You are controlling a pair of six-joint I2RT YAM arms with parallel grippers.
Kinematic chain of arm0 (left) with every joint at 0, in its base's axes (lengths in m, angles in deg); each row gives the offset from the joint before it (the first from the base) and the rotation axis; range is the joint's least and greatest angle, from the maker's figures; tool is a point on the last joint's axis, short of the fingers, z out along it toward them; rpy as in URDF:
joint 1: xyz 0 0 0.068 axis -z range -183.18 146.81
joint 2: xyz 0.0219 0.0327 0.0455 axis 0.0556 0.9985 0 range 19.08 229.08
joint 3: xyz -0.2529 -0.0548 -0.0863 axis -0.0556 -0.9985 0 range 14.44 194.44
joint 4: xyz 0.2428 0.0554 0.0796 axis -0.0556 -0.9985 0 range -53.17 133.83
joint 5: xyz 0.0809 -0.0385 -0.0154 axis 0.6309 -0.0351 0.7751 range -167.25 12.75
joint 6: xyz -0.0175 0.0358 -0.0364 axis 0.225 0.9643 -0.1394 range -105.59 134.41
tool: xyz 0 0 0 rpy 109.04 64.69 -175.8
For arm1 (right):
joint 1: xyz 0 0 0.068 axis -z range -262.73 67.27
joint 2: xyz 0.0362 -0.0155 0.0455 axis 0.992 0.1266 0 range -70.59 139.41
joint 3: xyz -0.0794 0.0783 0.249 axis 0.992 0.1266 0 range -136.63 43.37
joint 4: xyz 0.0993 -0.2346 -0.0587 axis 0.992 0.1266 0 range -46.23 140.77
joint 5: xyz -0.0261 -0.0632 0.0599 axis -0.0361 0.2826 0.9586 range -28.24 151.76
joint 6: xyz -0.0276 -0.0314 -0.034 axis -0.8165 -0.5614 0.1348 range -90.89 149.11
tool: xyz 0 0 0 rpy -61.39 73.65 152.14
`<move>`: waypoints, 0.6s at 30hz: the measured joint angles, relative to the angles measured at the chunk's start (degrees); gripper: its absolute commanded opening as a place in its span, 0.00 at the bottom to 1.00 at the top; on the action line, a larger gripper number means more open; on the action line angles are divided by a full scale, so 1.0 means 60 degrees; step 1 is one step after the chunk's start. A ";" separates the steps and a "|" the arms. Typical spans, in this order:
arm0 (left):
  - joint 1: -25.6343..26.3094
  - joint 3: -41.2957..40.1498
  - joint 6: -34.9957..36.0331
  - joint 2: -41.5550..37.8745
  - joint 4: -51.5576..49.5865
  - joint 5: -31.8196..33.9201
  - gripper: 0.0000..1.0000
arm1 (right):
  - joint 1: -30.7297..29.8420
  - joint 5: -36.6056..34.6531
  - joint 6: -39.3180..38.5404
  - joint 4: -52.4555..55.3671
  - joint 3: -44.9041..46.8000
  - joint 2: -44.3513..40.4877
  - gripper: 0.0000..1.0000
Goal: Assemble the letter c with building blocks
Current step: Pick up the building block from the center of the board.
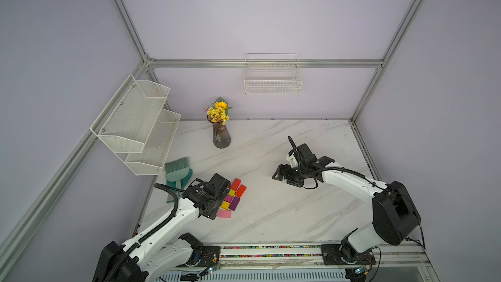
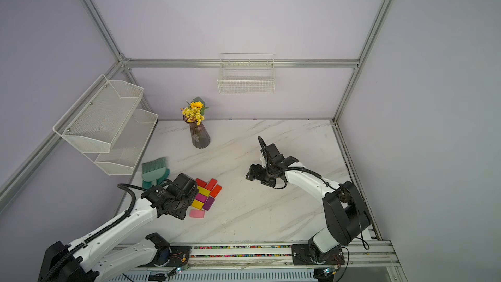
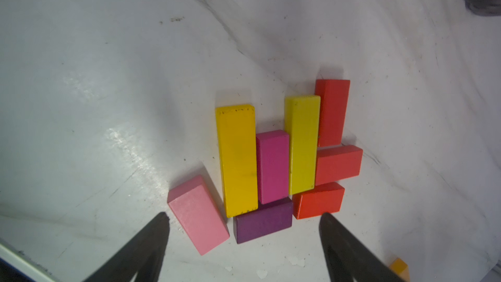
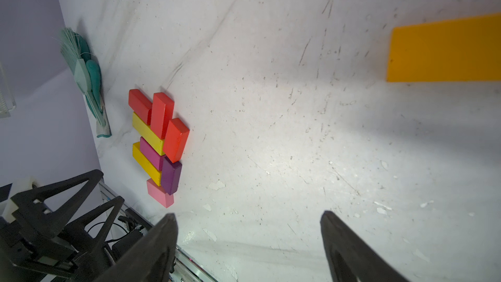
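Left jaws are hanging apart and empty over the pink block (image 3: 198, 214) at the edge of the building blocks (image 3: 272, 166) bunched on the table (image 3: 95, 90), right jaws are gaping empty too, and closing crooked could be knocking the purple block (image 3: 263, 221) away.

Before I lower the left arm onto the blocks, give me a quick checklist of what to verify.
1. Left gripper open and empty: ok.
2. Right gripper open, empty, away from the cluster: ok.
3. Pink block at the cluster's edge, top unobstructed: ok.
4. Purple block free of neighbours: not ok; it butts a yellow block and the magenta block.
5. Letter c formed: not ok; the cluster is one packed clump.
6. Orange block full position: cannot tell; cut off in the right wrist view.
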 measured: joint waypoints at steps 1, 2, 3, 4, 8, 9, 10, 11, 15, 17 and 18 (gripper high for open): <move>-0.0135 -0.0084 -0.0087 0.0007 0.0051 0.0022 0.81 | 0.0000 -0.0022 -0.0025 0.0011 0.0000 0.0000 0.85; -0.0277 -0.0157 -0.0135 0.0051 0.0102 0.0029 0.81 | 0.0000 -0.0044 -0.0047 0.0018 0.0000 0.0000 0.85; -0.0382 -0.0204 -0.0168 0.0102 0.0160 0.0033 0.80 | 0.0000 -0.0047 -0.0080 0.0033 0.0000 0.0000 0.85; -0.0514 -0.0229 -0.0175 0.0193 0.0197 0.0033 0.80 | 0.0000 -0.0073 -0.0124 0.0047 0.0000 0.0000 0.85; -0.0994 -0.0233 -0.0080 0.0663 0.0433 0.0011 0.76 | -0.0004 -0.0124 -0.0189 0.0117 0.0000 0.0000 0.85; -0.1104 -0.0233 -0.0040 0.0780 0.0492 0.0004 0.76 | -0.0004 -0.0131 -0.0193 0.0135 0.0000 0.0000 0.85; -0.1235 -0.0200 0.0069 0.0929 0.0528 -0.0018 0.75 | -0.0004 -0.0135 -0.0208 0.0146 0.0000 0.0000 0.85; -0.1355 -0.0157 0.0164 0.1078 0.0568 -0.0055 0.75 | -0.0004 -0.0142 -0.0215 0.0157 0.0000 0.0000 0.85; -0.1738 0.0131 0.0565 0.1730 0.0783 -0.0273 0.73 | -0.0004 -0.0149 -0.0280 0.0178 -0.0004 0.0000 0.85; -0.1858 0.0310 0.0725 0.2058 0.0885 -0.0433 0.72 | -0.0004 -0.0153 -0.0321 0.0186 -0.0004 0.0004 0.85; -0.1902 0.0379 0.0805 0.2197 0.0940 -0.0484 0.71 | -0.0004 -0.0153 -0.0342 0.0186 -0.0004 0.0004 0.85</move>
